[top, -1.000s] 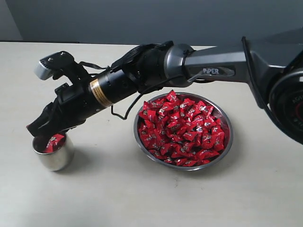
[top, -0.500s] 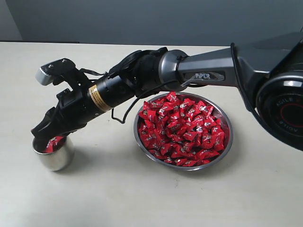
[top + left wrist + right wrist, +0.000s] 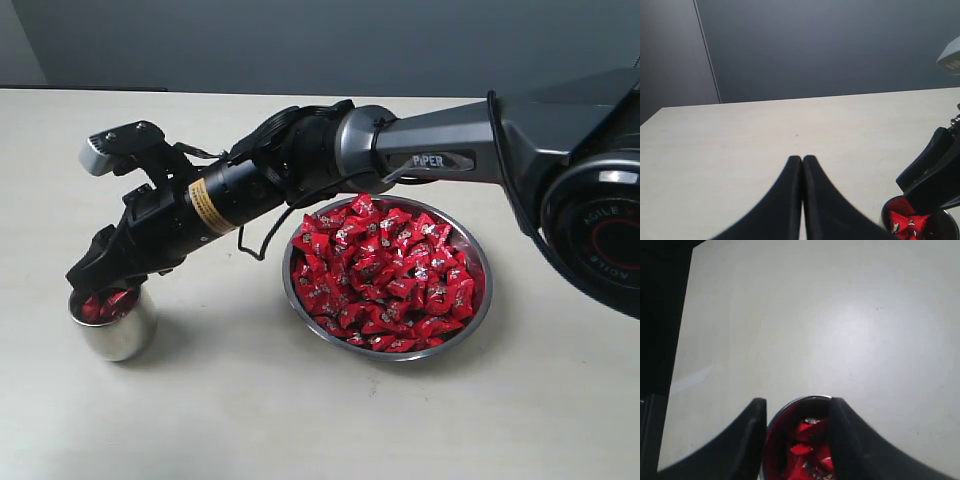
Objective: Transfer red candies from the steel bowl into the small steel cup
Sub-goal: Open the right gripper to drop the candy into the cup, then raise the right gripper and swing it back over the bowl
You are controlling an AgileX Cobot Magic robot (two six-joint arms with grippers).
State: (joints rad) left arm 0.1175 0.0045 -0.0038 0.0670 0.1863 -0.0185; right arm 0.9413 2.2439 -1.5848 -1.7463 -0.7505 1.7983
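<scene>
right gripper (image 3: 798,405) just above cup (image 3: 120,337), jaws apart, candies (image 3: 104,305) inside cup, bowl (image 3: 400,357) beside cup, left gripper (image 3: 802,161) closed empty

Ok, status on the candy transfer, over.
Right gripper open above small steel cup, nothing held. Left gripper shut, empty. Red candies in cup; steel bowl heaped full. Nothing in the way.

Pale beige table (image 3: 300,420), matte top. Dark grey wall (image 3: 300,40) behind table's far edge.
</scene>
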